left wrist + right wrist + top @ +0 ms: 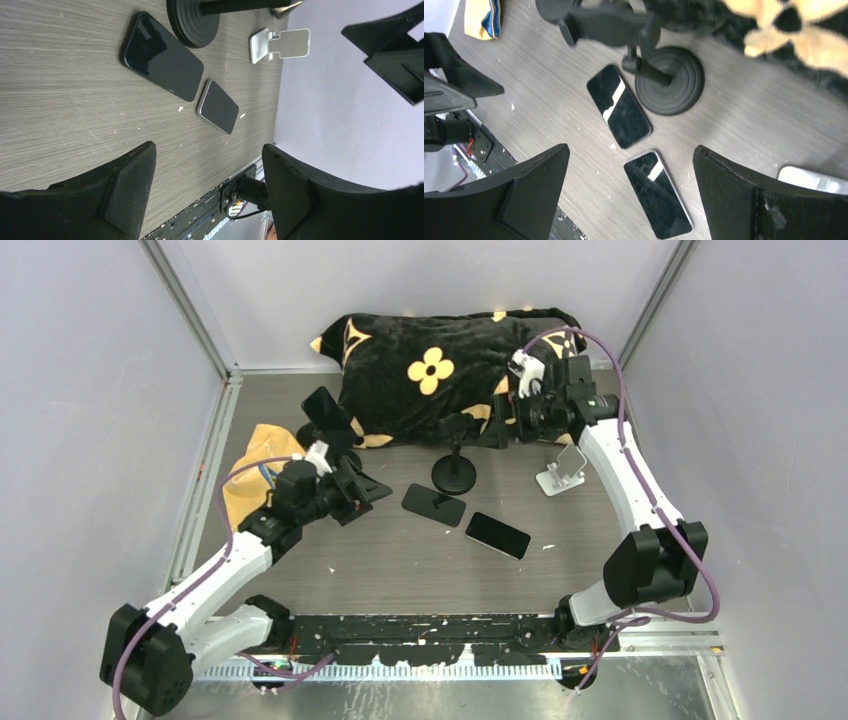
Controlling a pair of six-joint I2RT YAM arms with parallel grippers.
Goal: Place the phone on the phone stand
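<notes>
Two phones lie flat mid-table: an all-black one [434,504] and a silver-edged one [497,534]. Both show in the left wrist view [162,56] [218,106] and the right wrist view [619,106] [658,195]. A black round-based stand [453,475] with a clamp head rises behind them, and a small silver phone stand [562,470] sits to its right. My left gripper [356,496] is open and empty, left of the black phone. My right gripper [498,426] is open and empty, held high by the clamp head, its view looking down on the phones.
A black pillow with yellow flowers [440,370] fills the back of the table. A dark flat slab [323,412] leans at its left end. A yellow cloth [250,470] lies at the left, under my left arm. Grey walls close in both sides.
</notes>
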